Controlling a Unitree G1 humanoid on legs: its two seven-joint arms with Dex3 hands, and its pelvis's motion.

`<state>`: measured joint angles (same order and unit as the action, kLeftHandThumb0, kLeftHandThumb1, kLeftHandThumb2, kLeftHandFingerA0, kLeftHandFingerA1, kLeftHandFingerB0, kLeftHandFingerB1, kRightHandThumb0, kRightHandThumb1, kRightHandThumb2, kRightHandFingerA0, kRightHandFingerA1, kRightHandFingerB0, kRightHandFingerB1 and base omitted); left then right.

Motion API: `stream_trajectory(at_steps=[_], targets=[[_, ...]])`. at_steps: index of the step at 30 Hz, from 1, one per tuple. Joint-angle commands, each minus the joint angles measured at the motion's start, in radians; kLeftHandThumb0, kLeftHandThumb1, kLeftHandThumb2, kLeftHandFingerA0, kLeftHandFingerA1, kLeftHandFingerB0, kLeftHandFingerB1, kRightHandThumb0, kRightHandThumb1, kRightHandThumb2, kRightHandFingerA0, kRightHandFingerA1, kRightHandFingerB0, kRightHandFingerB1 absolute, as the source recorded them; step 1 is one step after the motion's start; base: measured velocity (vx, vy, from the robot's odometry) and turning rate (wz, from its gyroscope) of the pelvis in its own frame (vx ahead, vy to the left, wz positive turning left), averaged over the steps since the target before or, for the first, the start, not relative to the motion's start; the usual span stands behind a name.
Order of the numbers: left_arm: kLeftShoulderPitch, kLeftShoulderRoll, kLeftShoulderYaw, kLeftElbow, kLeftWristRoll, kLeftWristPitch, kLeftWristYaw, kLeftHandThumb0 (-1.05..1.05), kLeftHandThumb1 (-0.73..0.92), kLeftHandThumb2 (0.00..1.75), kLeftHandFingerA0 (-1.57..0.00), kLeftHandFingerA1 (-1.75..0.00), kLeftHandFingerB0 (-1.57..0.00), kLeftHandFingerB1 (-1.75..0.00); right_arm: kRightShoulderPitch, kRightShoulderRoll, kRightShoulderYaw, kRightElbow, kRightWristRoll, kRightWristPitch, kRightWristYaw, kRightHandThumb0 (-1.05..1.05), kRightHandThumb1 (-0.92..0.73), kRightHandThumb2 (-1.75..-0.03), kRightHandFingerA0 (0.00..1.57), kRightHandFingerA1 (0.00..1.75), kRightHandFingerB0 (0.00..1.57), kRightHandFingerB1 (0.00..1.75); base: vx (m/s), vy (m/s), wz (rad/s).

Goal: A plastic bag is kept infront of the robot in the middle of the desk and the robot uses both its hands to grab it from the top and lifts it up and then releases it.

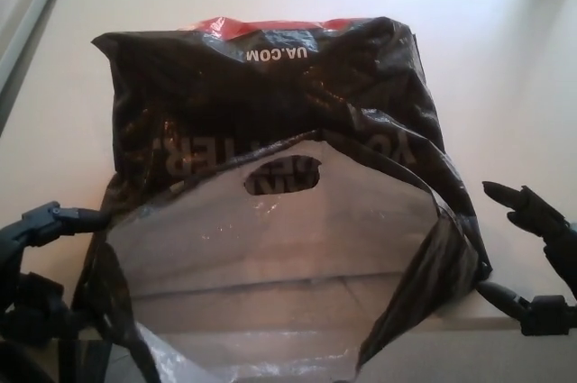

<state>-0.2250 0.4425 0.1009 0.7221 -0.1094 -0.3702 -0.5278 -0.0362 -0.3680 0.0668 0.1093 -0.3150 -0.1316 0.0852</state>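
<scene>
Crinkled black plastic bag with grey lining (270,122), mid-table (505,59), mouth gaping toward robot for top grab; left hand (41,266) and right hand (532,257) flank rim, fingers spread, empty.

what is on the desk, counted

there is one plastic bag (270,122), black with a silvery inside, and it shows one oval handle hole (282,177). one pale desk (505,59) lies under it. two black robot hands appear: one left hand (36,275) and one right hand (541,257).
</scene>
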Motion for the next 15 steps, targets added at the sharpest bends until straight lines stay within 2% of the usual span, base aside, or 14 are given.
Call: stream_trajectory(at_steps=[1,2,3,4,5,6,8,9,10,11,12,14,15], targets=[[0.025,0.056,-0.025,-0.016,0.052,0.019,-0.017,-0.78,0.34,0.64,-0.22,-0.95,-0.24,-0.79,0.003,-0.034,-0.019,0.024,0.028,-0.001,0.042,-0.81,-0.56,-0.88,0.11,0.45,0.06,0.34,0.0,0.0,0.0],[0.029,0.068,-0.031,-0.017,0.06,0.01,-0.021,-0.78,0.34,0.64,-0.24,-0.96,-0.27,-0.8,0.004,-0.048,-0.018,0.028,0.018,-0.011,0.045,-0.78,-0.7,-0.61,0.19,0.37,0.08,0.28,0.0,0.0,0.0],[0.031,0.07,-0.032,-0.02,0.056,0.015,-0.024,-0.78,0.34,0.64,-0.24,-0.96,-0.27,-0.8,0.003,-0.055,-0.019,0.029,0.016,-0.016,0.046,-0.78,-0.7,-0.61,0.19,0.37,0.08,0.28,0.0,0.0,0.0],[0.037,0.073,-0.034,-0.035,0.052,0.022,-0.029,-0.78,0.34,0.65,-0.25,-0.95,-0.27,-0.8,0.002,-0.061,-0.023,0.026,0.024,-0.015,0.054,-0.8,-0.54,-0.87,0.11,0.45,0.05,0.34,0.0,0.0,0.0],[0.043,0.075,-0.034,-0.048,0.047,0.028,-0.033,-0.78,0.34,0.65,-0.26,-0.94,-0.28,-0.8,0.001,-0.071,-0.025,0.022,0.022,-0.016,0.057,-0.82,-0.63,-0.63,0.18,0.39,0.1,0.25,0.0,0.0,0.0],[0.047,0.076,-0.035,-0.058,0.046,0.03,-0.035,-0.79,0.35,0.67,-0.24,-0.91,-0.26,-0.78,-0.001,-0.08,-0.027,0.018,0.021,-0.015,0.062,-0.8,-0.53,-0.88,0.13,0.47,0.04,0.35,0.0,0.0,0.0],[0.053,0.078,-0.038,-0.072,0.049,0.029,-0.035,-0.79,0.35,0.68,-0.25,-0.91,-0.28,-0.77,-0.006,-0.09,-0.033,0.008,0.027,-0.008,0.073,-0.8,-0.53,-0.88,0.13,0.47,0.04,0.36,0.0,0.0,0.0],[0.056,0.078,-0.039,-0.079,0.05,0.028,-0.032,-0.75,0.43,0.52,-0.22,-1.05,-0.28,-0.82,-0.006,-0.089,-0.039,-0.003,0.043,0.005,0.086,-0.81,-0.54,-0.86,0.12,0.46,0.07,0.35,0.0,0.0,0.0],[0.059,0.077,-0.039,-0.086,0.047,0.033,-0.032,-0.75,0.43,0.52,-0.22,-1.05,-0.28,-0.82,-0.006,-0.087,-0.044,-0.012,0.058,0.016,0.098,-0.81,-0.54,-0.86,0.12,0.46,0.07,0.35,0.0,0.0,0.0],[0.064,0.079,-0.043,-0.098,0.057,0.03,-0.022,-0.76,0.42,0.54,-0.28,-1.0,-0.3,-0.8,-0.008,-0.076,-0.054,-0.018,0.094,0.031,0.12,-0.78,-0.67,-0.61,0.16,0.37,0.08,0.25,0.0,0.0,0.0],[0.067,0.075,-0.043,-0.107,0.057,0.034,-0.017,-0.76,0.37,0.73,-0.46,-0.88,-0.41,-0.77,-0.008,-0.07,-0.057,-0.043,0.114,0.05,0.14,-0.82,-0.57,-0.86,0.09,0.44,0.05,0.32,0.0,0.0,0.0],[0.071,0.061,-0.039,-0.12,0.043,0.044,-0.015,-0.73,0.35,0.74,-0.52,-0.86,-0.41,-0.76,-0.006,-0.068,-0.05,-0.089,0.115,0.07,0.158,-0.82,-0.56,-0.87,0.1,0.44,0.05,0.32,0.0,0.0,0.0],[0.073,0.057,-0.04,-0.119,0.044,0.028,-0.014,-0.73,0.36,0.75,-0.6,-0.84,-0.42,-0.76,-0.005,-0.073,-0.039,-0.099,0.094,0.048,0.151,-0.79,-0.7,-0.62,0.19,0.4,0.09,0.25,0.0,0.0,0.0]])
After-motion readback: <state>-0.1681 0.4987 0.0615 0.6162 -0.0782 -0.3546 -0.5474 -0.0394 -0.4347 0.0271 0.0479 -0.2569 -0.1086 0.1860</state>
